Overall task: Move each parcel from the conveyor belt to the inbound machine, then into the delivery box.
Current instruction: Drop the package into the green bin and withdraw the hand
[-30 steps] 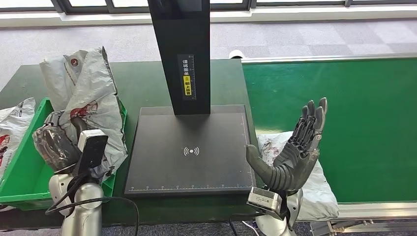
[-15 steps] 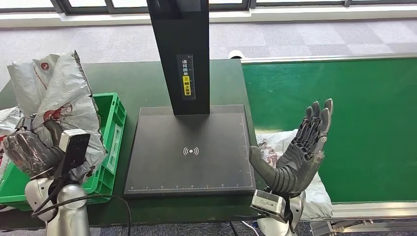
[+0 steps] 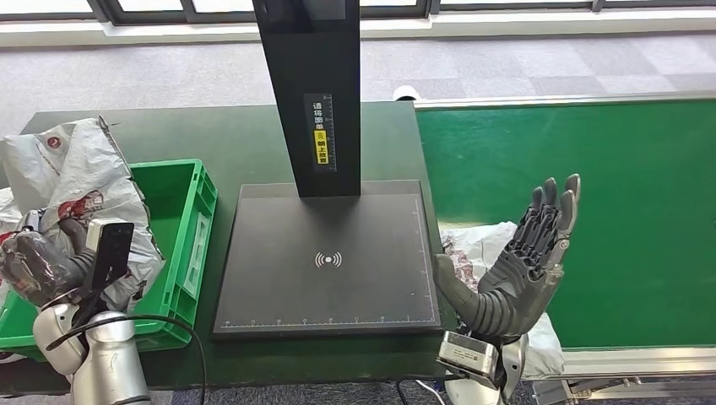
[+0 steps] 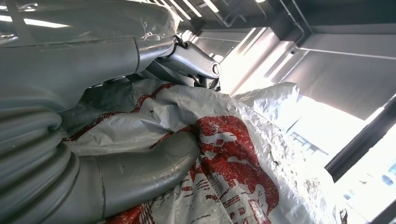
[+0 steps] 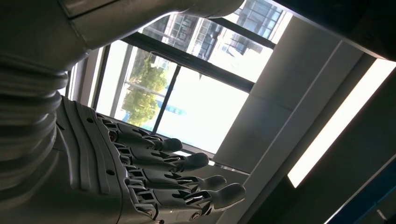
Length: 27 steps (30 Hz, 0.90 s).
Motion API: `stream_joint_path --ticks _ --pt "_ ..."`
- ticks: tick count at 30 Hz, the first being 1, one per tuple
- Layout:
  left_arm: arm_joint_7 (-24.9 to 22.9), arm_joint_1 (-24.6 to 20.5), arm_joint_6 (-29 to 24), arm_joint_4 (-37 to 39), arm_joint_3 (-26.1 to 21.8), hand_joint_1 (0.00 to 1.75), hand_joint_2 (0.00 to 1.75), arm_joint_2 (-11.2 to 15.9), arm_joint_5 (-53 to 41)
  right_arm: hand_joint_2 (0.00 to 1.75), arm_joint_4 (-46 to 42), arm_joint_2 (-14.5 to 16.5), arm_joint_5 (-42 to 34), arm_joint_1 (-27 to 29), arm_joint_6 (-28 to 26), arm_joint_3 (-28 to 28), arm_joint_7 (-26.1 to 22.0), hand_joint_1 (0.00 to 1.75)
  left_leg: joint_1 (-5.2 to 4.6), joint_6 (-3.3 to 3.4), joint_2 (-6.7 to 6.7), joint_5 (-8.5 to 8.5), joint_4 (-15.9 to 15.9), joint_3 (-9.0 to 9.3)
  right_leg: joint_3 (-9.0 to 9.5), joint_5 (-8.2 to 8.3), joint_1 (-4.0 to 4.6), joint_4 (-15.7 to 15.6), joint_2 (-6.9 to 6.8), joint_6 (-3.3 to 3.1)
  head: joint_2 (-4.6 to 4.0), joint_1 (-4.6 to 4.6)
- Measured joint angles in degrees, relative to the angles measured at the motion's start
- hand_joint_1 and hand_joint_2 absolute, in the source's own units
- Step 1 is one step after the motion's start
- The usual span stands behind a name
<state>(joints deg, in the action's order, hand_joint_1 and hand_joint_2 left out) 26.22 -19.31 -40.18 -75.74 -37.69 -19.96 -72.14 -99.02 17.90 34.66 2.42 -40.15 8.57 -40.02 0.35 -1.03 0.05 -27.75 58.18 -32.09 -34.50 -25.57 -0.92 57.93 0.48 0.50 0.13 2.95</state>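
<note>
The scanner plate [image 3: 325, 257] lies at the centre of the frame on the table [image 3: 245, 139], with its post [image 3: 311, 93] rising from the plate's far edge to the top of the frame. The crate [image 3: 181, 245] sits at the left, just beside the plate. A bag [image 3: 80, 181] held by the left hand [image 3: 38, 266] hangs over the crate's left part. The belt [image 3: 591, 211] fills the right of the frame. Another bag [image 3: 490, 253] lies on its near left corner, behind the raised right hand [image 3: 515, 270].

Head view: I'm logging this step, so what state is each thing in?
Left hand: grips a white parcel, held over the green box.
Right hand: open, fingers upright, empty.
Scanner pad: bare.
Another white parcel: lying at the belt edge.
</note>
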Motion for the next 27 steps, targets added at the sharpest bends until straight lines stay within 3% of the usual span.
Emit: stream_joint_path --ticks 1,4,5,14,21,27 --pt "0.0 -0.2 0.0 0.5 -0.6 1.61 1.75 0.0 -0.1 1.75 -0.1 0.0 0.0 0.1 0.0 0.0 0.0 0.00 0.00 0.00 0.00 0.00 0.0 0.00 0.00 0.00 0.00 0.0 0.00 0.00 0.00 0.00" --pt "-0.1 -1.1 0.0 1.9 -2.7 0.30 1.75 0.0 -0.3 1.75 -0.3 0.0 0.0 0.3 0.0 0.0 0.0 0.00 0.00 0.00 -0.03 0.00 0.0 -0.03 0.00 0.00 0.00 0.0 -0.04 0.00 0.00 0.01" --pt "0.1 -1.5 0.0 2.5 -3.6 0.00 1.75 0.0 -0.3 1.75 -0.4 0.0 0.0 0.3 0.0 0.0 0.0 0.00 0.00 0.00 -0.04 0.00 0.0 -0.03 0.00 0.00 0.00 0.0 -0.04 0.00 0.00 0.01" --pt "4.0 -3.5 0.0 4.7 -10.8 0.00 1.75 0.0 1.3 1.75 -0.5 0.0 0.0 0.4 0.0 0.0 0.0 0.00 0.00 0.00 -0.02 0.00 0.0 -0.03 -0.01 0.00 0.00 0.0 -0.03 0.00 0.00 0.01" --pt "5.2 -4.1 0.0 4.8 -12.7 0.00 1.75 0.0 2.2 1.75 -0.5 0.0 0.0 0.4 0.0 0.0 0.0 0.00 0.00 0.00 -0.02 0.00 0.0 -0.03 0.00 0.00 0.00 0.0 -0.03 0.00 0.00 0.01" --pt "10.1 -4.3 0.0 4.2 -13.8 0.00 1.75 0.0 7.7 1.75 -0.4 0.0 0.0 0.4 0.0 0.0 0.0 0.00 0.01 0.00 -0.03 0.00 0.0 -0.03 0.01 0.00 0.00 0.0 -0.04 0.00 0.00 0.00"
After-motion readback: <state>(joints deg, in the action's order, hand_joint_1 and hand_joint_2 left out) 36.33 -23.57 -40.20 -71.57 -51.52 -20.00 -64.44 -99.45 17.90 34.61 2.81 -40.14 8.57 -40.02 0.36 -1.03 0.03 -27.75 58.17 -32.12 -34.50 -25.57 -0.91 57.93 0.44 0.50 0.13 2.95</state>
